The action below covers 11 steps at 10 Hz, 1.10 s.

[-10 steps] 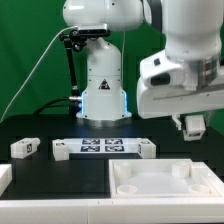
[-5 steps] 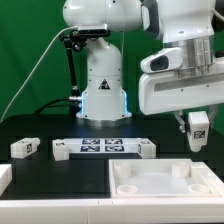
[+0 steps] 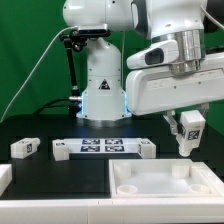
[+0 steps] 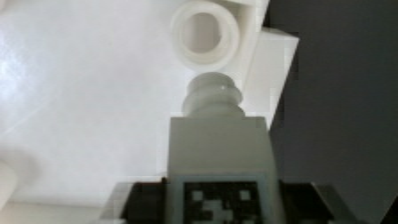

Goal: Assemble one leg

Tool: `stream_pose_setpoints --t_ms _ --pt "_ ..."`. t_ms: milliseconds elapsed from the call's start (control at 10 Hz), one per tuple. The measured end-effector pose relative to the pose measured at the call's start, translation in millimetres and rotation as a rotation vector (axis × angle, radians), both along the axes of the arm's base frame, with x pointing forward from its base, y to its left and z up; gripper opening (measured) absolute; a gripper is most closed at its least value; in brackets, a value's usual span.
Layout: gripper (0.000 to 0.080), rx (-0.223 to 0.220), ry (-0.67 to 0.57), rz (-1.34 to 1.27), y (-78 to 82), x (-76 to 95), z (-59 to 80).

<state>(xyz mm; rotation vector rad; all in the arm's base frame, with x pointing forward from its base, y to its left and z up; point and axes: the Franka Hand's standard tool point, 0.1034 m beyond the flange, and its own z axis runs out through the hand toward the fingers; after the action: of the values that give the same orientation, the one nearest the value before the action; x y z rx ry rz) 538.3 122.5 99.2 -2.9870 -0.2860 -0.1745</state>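
My gripper (image 3: pixel 188 128) is shut on a white leg (image 3: pixel 189 130) with a black-and-white marker tag, holding it upright above the far right part of the large white tray-shaped piece (image 3: pixel 165 184). In the wrist view the leg (image 4: pixel 221 140) runs out from between my fingers, tag near the fingers, its rounded tip pointing at a round hole (image 4: pixel 206 35) in the tray's corner. The tip is still apart from the hole. Another leg (image 3: pixel 25 147) lies on the black table at the exterior view's left.
The marker board (image 3: pixel 103 148) lies flat on the table in the middle, with a small white part (image 3: pixel 62 150) at its end. A white piece (image 3: pixel 5 178) shows at the exterior view's lower left edge. The robot base (image 3: pixel 103 90) stands behind.
My gripper with the leg has moved toward the exterior view's left, closer to the tray's far right corner.
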Motion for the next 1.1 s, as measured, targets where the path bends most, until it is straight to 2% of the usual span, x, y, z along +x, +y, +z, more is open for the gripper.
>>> stream_pose_setpoints --t_ms 300,400,500,700,800,1100 --pt "0.0287 -0.002 -0.038 0.000 -2.3 2.3 -1.2" --pt "0.0287 -0.013 -0.149 0.048 -12.1 20.7 -0.3" --pt "0.0287 -0.023 -0.202 0.064 -20.4 32.6 -4.1" --pt "0.0287 -0.018 -0.198 0.078 -21.3 54.0 1.3" --pt "0.0287 -0.018 -0.206 0.076 -22.1 59.4 2.1" --pt "0.0287 -0.022 -0.225 0.072 -23.6 57.6 -0.6"
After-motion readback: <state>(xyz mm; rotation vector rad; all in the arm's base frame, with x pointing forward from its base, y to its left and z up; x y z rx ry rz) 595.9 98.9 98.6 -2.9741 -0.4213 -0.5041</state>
